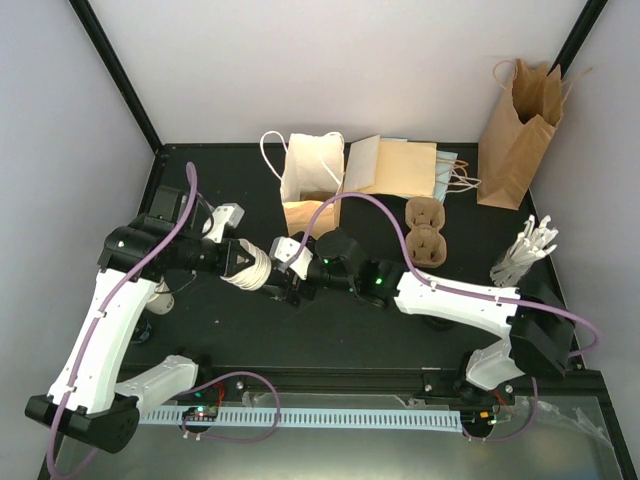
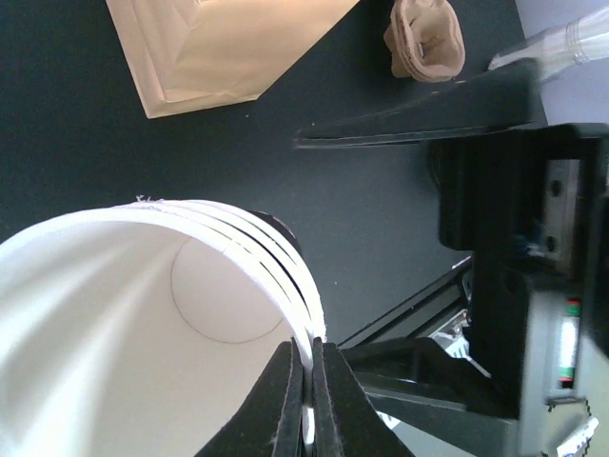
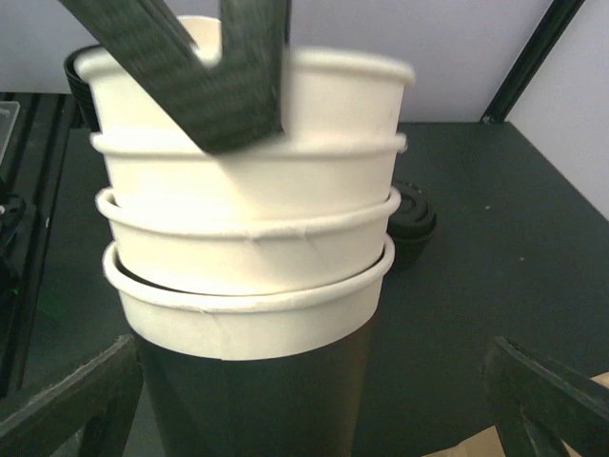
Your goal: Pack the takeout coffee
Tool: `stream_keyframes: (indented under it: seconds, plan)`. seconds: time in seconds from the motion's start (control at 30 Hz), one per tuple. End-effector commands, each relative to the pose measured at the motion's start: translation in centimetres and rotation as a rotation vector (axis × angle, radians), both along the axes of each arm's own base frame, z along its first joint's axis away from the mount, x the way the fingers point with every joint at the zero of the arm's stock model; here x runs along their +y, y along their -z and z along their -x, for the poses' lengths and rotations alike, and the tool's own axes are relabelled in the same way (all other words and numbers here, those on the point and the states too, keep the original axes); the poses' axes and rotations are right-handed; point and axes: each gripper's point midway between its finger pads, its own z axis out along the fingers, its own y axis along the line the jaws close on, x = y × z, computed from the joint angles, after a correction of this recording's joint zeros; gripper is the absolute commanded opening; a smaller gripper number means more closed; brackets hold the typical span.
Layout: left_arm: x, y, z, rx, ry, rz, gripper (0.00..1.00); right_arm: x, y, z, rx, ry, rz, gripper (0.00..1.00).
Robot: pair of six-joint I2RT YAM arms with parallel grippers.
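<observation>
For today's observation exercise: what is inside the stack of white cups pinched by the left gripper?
The top cup is empty, its bare white floor showing. The nested cups beneath are covered.

Cream-white cups (image 3: 247, 238), black table (image 1: 250, 335), tan bag (image 1: 515, 135).

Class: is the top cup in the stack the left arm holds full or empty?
Empty: the left wrist view looks into the top cup, showing its bare white bottom, no liquid and no lid.

Left end effector (image 2: 303, 376) pinched, right (image 3: 309, 405) spread
</observation>
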Motion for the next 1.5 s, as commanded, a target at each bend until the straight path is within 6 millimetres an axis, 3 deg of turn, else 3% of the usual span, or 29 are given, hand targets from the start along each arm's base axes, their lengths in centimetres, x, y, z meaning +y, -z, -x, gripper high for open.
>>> stream_keyframes:
  seconds: [0.0, 0.2, 0.47, 0.8, 1.1, 1.17, 1.4, 1.47]
  plan:
    - [-0.4, -1.7, 0.9, -0.050, 0.044, 0.030, 0.02, 0.9, -1.1, -0.8, -0.018, 0.033, -0.042, 1.00]
    - [-1.0, -1.9, 1.0, -0.050, 0.068, 0.063, 0.02, 0.2, 1.1, -0.9, -0.020, 0.050, -0.004, 1.00]
    - [-1.8, -2.5, 1.3, -0.060, 0.101, 0.117, 0.02, 0.8, 2.9, 0.3, -0.006, -0.035, 0.032, 1.00]
    - [-2.2, -3.1, 1.7, -0.074, 0.117, 0.156, 0.02, 0.7, 3.5, 0.5, -0.005, -0.052, 0.047, 0.95]
    - [-2.5, -2.8, 1.6, -0.066, 0.123, 0.172, 0.02, 0.6, 3.0, 0.6, -0.017, -0.059, 0.042, 0.81]
    - [-2.5, -2.6, 1.6, -0.063, 0.120, 0.173, 0.06, 0.7, 2.8, 0.7, -0.020, -0.064, 0.033, 0.79]
    - [-2.4, -1.8, 1.3, -0.065, 0.103, 0.173, 0.41, 0.6, 2.2, 1.0, -0.024, -0.076, 0.023, 0.78]
    - [-2.3, -1.3, 1.3, -0.058, 0.100, 0.168, 0.45, 0.6, 2.0, 1.1, -0.022, -0.080, 0.024, 0.78]
